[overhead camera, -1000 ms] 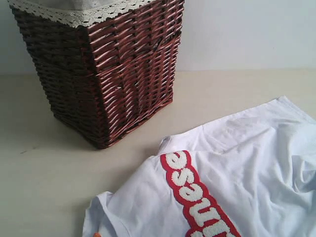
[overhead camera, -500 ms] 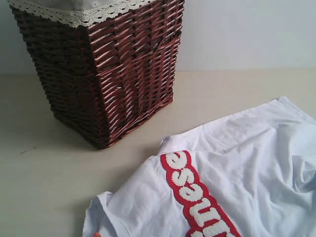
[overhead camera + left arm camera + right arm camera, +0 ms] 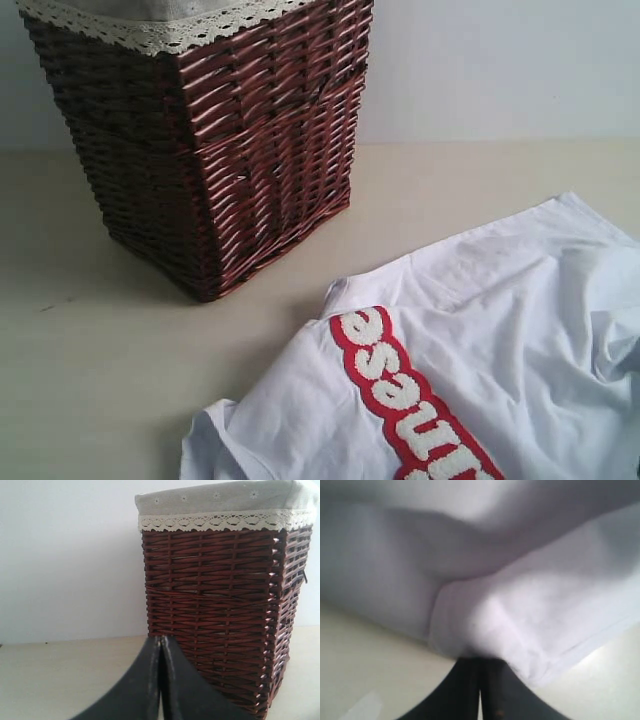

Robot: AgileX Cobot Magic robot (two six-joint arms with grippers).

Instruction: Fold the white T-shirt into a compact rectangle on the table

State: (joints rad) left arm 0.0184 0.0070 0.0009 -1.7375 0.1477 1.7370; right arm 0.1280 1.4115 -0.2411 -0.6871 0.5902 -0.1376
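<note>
Our right pincer (image 3: 480,669) is clamped on a bunched fold of the white T-shirt (image 3: 500,340), which sprawls on the tabletop (image 3: 100,380). That thin pinch could slip or drag extra layers. Our left pincer (image 3: 161,652) is closed and empty, facing the wicker basket (image 3: 220,150). Since a second ago, the shirt's lettering has slid nearer.

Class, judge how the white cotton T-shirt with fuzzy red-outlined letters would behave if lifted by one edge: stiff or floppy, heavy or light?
Probably floppy: the white cotton T-shirt lies in soft wrinkles and folds. Likely light, being thin cloth. The fuzzy lettered strip may drape more stiffly.
</note>
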